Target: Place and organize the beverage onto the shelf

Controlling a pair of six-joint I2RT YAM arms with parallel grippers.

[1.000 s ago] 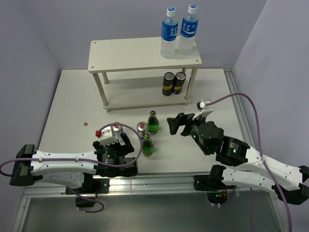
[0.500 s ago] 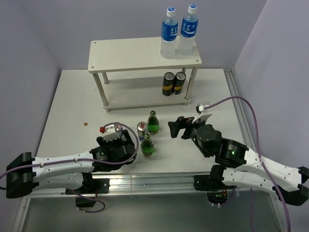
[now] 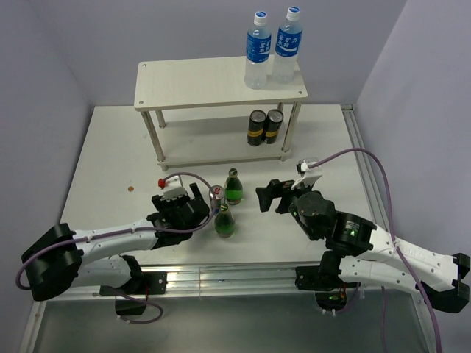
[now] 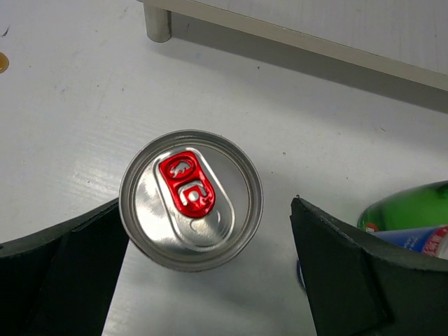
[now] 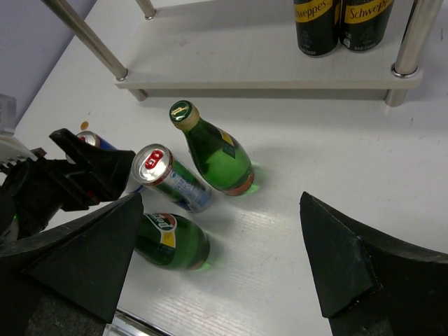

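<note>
One green glass bottle stands just beside the smooth round aluminium can, both in front of the shelf, but the left gripper, jaws spread either side of the can, would not tip the bottle as it closes. The right gripper hangs in front of the shelf too, jaws wide apart and empty

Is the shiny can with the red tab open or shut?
Shut. The can has its red tab lying flat, and no hole shows in its top.

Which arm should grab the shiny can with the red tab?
Left. The left gripper sits open either side of the can; the right gripper is farther off, past a green bottle.
</note>
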